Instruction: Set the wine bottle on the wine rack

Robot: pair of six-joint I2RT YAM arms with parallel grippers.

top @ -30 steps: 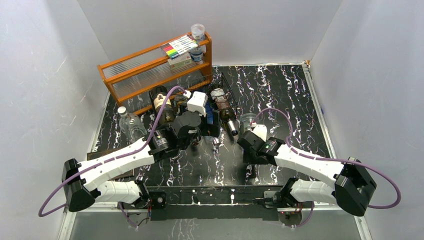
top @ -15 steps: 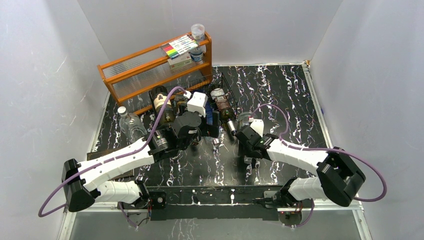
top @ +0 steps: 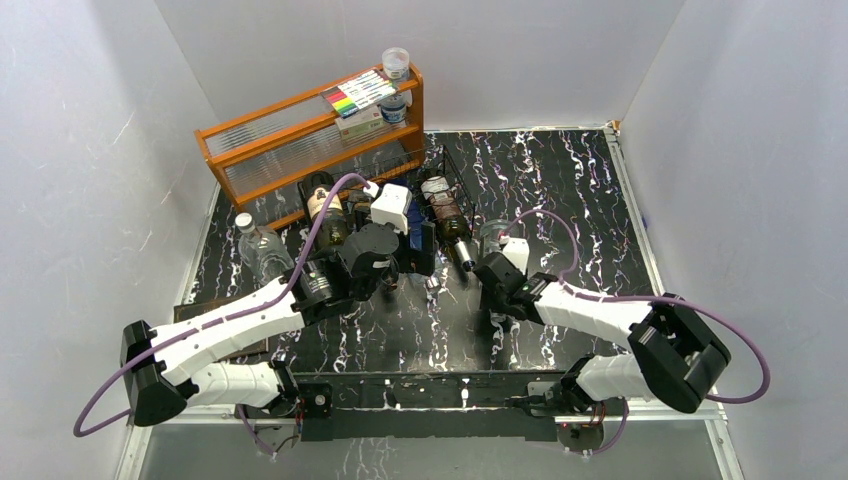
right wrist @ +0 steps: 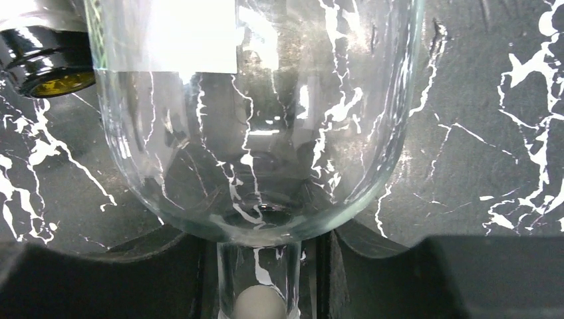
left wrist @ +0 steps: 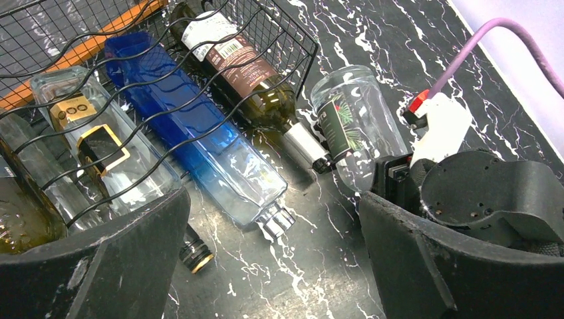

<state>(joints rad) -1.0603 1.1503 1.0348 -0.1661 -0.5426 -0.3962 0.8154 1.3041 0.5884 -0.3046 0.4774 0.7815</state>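
A clear glass wine bottle (top: 493, 239) lies on the marbled table to the right of the black wire wine rack (top: 456, 166), outside it. Its neck points toward the arms. My right gripper (top: 497, 275) is closing on that neck; in the right wrist view the neck sits between the fingers of the right gripper (right wrist: 261, 256) under the bottle (right wrist: 259, 119) shoulder. The left gripper (top: 412, 262) hangs open over the table in front of the rack (left wrist: 266, 33), nothing between its fingers (left wrist: 93, 266). In the left wrist view the clear bottle (left wrist: 352, 126) lies right of the rack.
The rack holds a blue bottle (left wrist: 193, 126), a dark labelled bottle (left wrist: 246, 80) and a clear square bottle (left wrist: 93, 146). An orange wooden shelf (top: 300, 140) stands behind it. A plastic water bottle (top: 262, 250) lies at the left.
The right arm has moved a little forward and down to the clear bottle's neck. The left arm has barely moved.
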